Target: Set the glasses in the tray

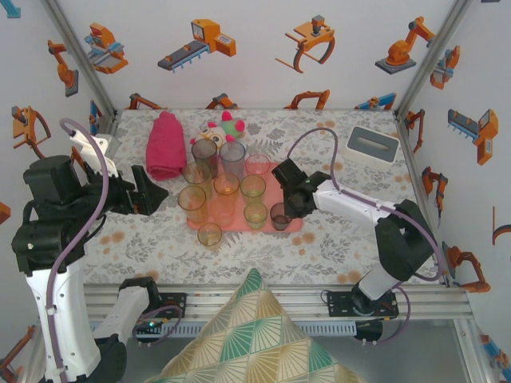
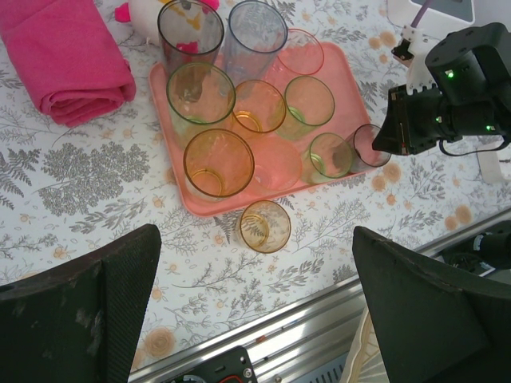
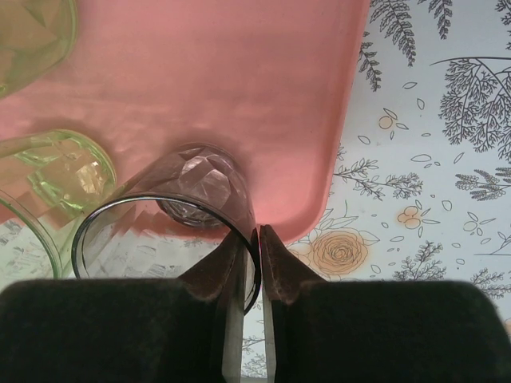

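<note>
Cartoon robot-arm prints cover the walls (image 1: 263, 72) around a table (image 1: 335, 247) under a grey fern-and-flower cloth.

First, the right gripper (image 3: 254, 243). Its jaws are narrow and nipped on the wall of the grey glass (image 3: 184, 199), one finger inside the rim and one outside. That glass stands upright with its base on the tray (image 3: 239, 80), right in the near right corner, next to a short green glass (image 3: 72, 171). I judge this one as good as placed. It wants only a release and a straight lift, so the inner finger doesn't drag the rim over.

Now the one that matters. The other tumblers stand upright on the tray, but a short amber glass (image 2: 265, 227) sits on the cloth just beside the tray's near rim, mouth up, long axis vertical. The left gripper (image 1: 158, 191) hangs over the left of the table with its jaws spread wide and nothing in them. Through its wrist camera the amber glass lies ahead, roughly centred between the two fingers, with the tray directly beyond.

The right arm is busy and the left is free, so I reckon the left is the handier one. It would go down onto the rim, then make a short hop over the low edge, away from the arm bases.

Writing? None I can read. The white-rimmed box (image 1: 373, 144), the pink towel (image 1: 165, 144) and the glasses show no label.
</note>
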`<state>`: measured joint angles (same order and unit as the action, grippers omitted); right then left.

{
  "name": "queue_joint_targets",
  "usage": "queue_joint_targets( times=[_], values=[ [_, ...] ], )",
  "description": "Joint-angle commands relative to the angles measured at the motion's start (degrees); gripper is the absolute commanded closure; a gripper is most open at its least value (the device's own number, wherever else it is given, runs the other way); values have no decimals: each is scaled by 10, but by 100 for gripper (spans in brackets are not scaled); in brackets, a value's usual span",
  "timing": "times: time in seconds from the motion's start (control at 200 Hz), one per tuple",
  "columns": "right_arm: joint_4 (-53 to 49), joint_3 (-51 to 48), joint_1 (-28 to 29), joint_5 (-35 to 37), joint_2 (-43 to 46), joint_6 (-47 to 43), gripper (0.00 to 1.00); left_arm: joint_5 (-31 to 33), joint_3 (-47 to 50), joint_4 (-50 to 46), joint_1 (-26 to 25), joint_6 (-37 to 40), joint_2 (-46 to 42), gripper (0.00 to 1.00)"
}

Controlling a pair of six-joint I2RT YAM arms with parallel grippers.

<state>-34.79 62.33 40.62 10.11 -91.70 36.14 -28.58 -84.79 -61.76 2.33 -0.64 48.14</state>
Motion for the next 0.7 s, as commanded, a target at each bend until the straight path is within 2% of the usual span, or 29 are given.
queue_joint_targets(
  times=[0.0,0.36,0.696],
  values=[
    [-17,15,4,19,3,-1,82,-13,-15,-4,1,9,-2,3],
    [-26,20,4,34,5,-3,70,-12,-12,-2,1,9,-1,3],
    [-42,33,4,52,14,-10,67,-12,-12,-2,1,10,-1,3]
  ],
)
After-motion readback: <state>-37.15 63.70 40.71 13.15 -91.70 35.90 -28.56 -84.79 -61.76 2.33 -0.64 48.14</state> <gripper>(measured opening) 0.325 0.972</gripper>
